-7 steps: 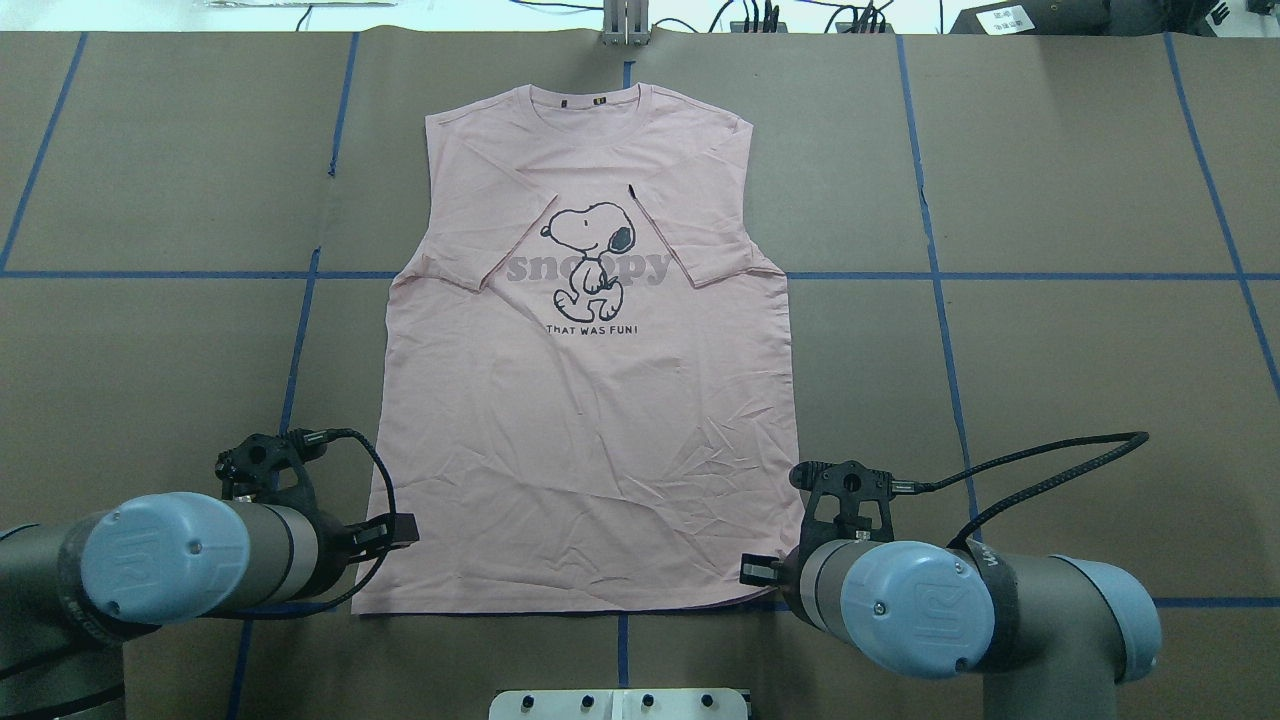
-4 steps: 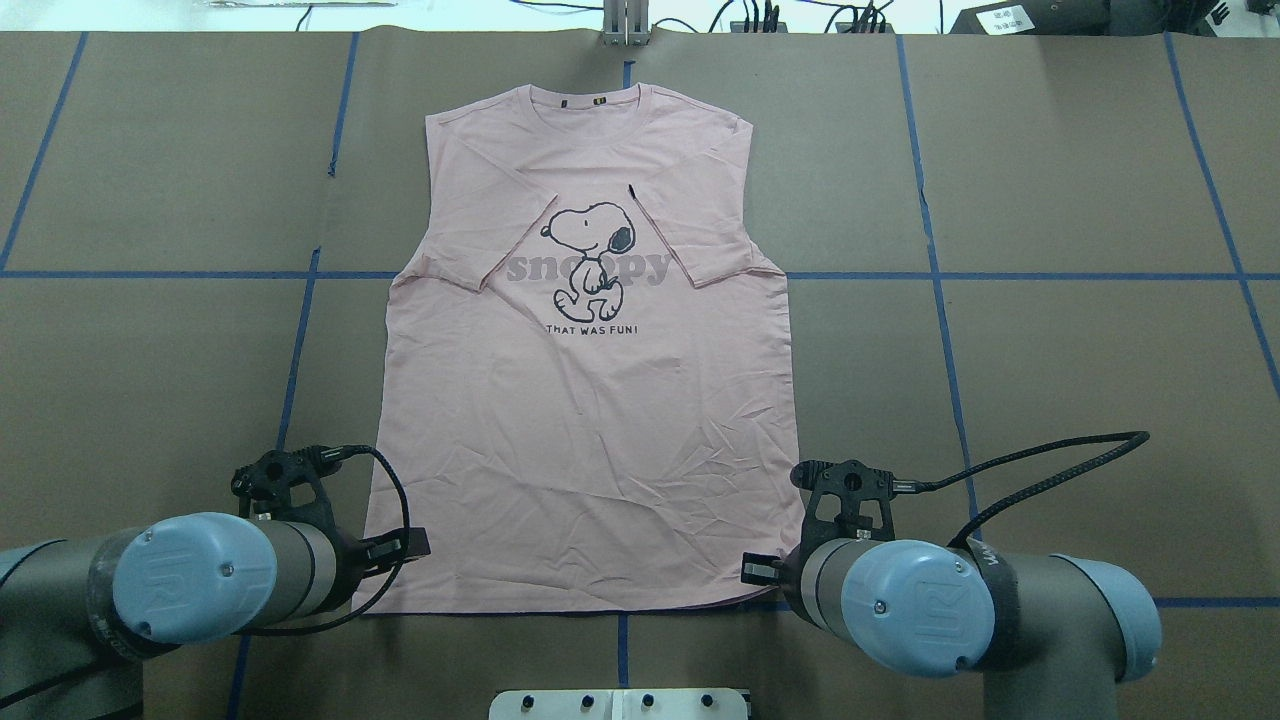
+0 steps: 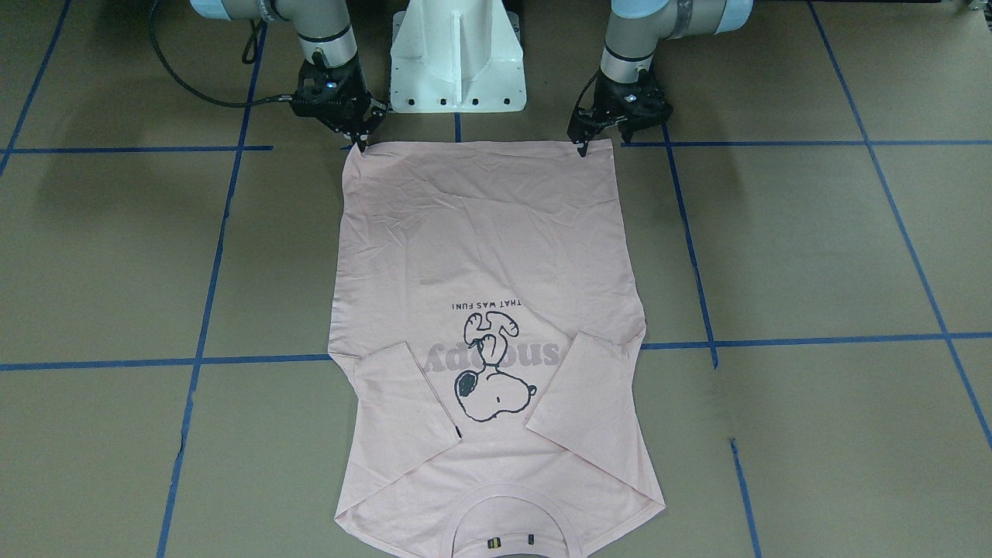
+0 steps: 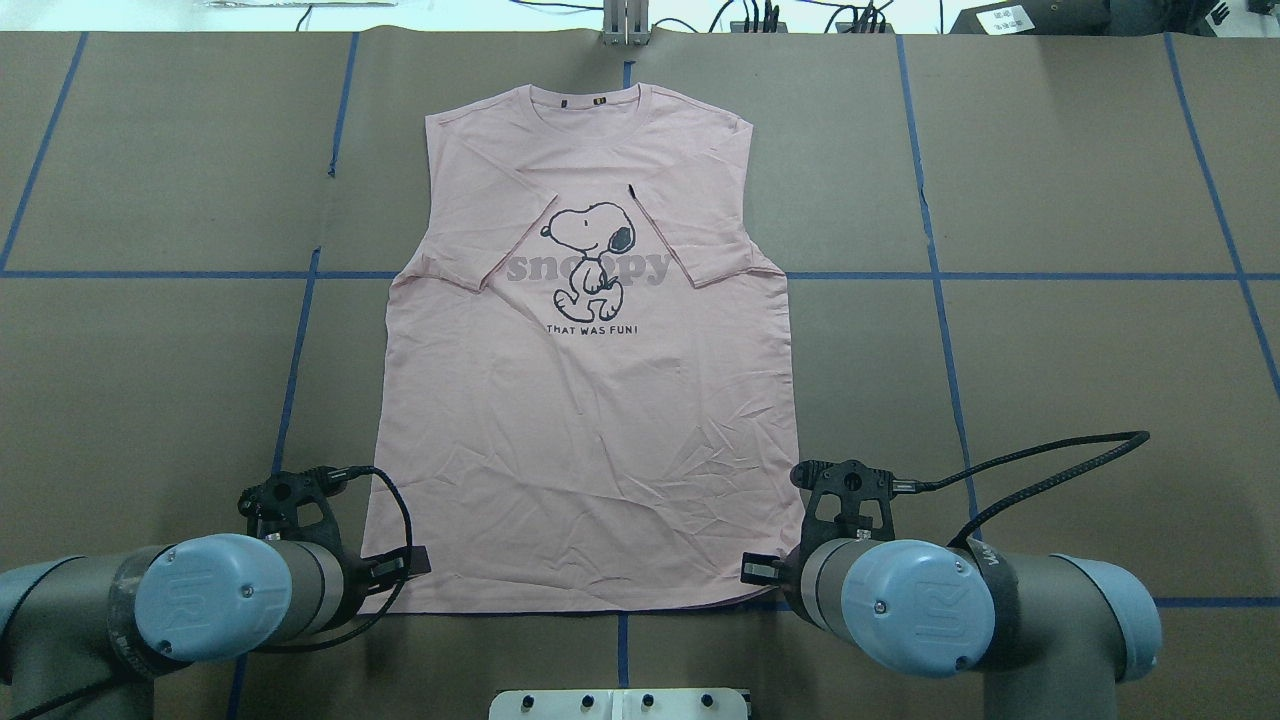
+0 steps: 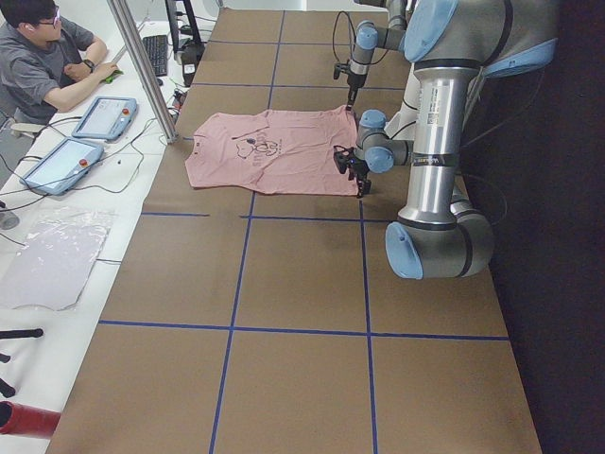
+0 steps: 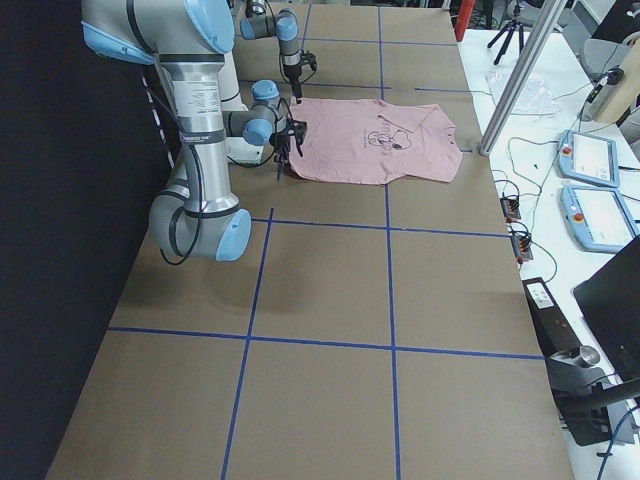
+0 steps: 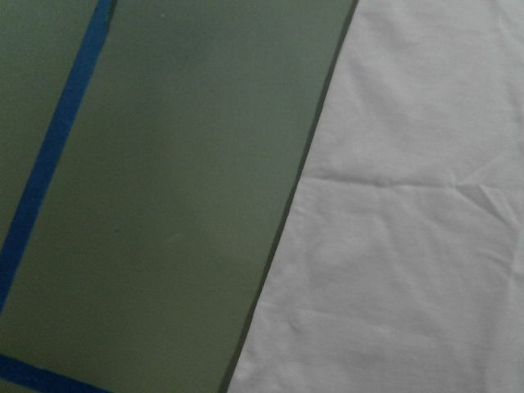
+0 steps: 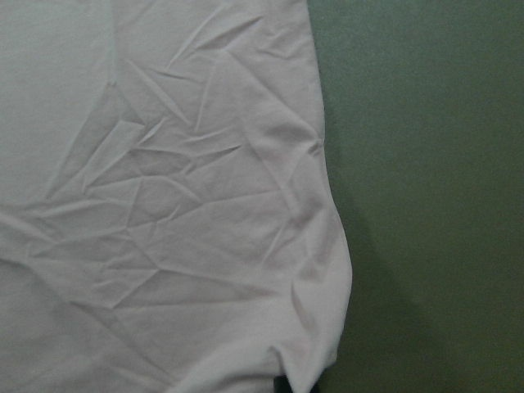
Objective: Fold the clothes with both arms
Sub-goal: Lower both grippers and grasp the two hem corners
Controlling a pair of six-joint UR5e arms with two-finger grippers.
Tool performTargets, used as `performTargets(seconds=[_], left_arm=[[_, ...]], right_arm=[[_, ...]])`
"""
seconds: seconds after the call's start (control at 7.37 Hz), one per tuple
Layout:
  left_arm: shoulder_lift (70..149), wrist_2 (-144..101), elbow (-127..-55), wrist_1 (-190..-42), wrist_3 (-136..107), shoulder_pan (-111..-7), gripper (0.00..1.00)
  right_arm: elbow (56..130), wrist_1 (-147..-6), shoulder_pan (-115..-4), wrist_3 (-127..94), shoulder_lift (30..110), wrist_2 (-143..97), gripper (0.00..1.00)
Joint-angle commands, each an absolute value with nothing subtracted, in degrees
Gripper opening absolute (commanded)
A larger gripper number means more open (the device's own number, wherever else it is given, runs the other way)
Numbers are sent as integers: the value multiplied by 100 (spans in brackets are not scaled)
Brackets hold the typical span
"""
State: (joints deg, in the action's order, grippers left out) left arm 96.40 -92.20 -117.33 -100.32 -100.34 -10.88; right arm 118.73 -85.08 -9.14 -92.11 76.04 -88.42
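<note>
The pale pink T-shirt (image 4: 590, 420) lies flat with its front up, the Snoopy print (image 4: 590, 262) showing and both sleeves folded inward. Its hem is nearest the robot base. My right gripper (image 3: 359, 142) sits at one hem corner and looks shut on it; the right wrist view shows the shirt (image 8: 164, 205) puckering toward the bottom edge. My left gripper (image 3: 602, 146) stands open at the other hem corner, one finger over the cloth and one outside it. The left wrist view shows only the shirt's side edge (image 7: 409, 246) and bare table.
The white pedestal base (image 3: 457, 54) stands just behind the hem. Blue tape lines (image 4: 935, 275) grid the brown table cover. A seated person (image 5: 47, 57) with tablets (image 5: 104, 115) and a metal pole (image 5: 142, 66) are past the collar end.
My left arm has moved slightly back toward the robot and lower at the hem corner. The right arm and the shirt have stayed put.
</note>
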Motion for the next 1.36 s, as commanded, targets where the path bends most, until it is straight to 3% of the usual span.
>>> performTargets(seconds=[0.0,0.41,0.81,1.22], left_arm=[[9633,-9220,-11654,-10046,-10037,-1072,93],[9659,-9229,-11680,-10046,-10055,-1072,72],[9668,-9229,-11707,-10055,-10203,-1072,31],[9668,-9220,-11733,-10055,-10230,-1063,4]], right_arm=[[11883,-8508,-914,-9211,7603,-8842,0],[11883,-8508,-940,-9211,7603,-8851,0],[11892,-8508,-975,-9211,7611,-8851,0],[11892,-8508,-984,-9211,7611,-8859,0]])
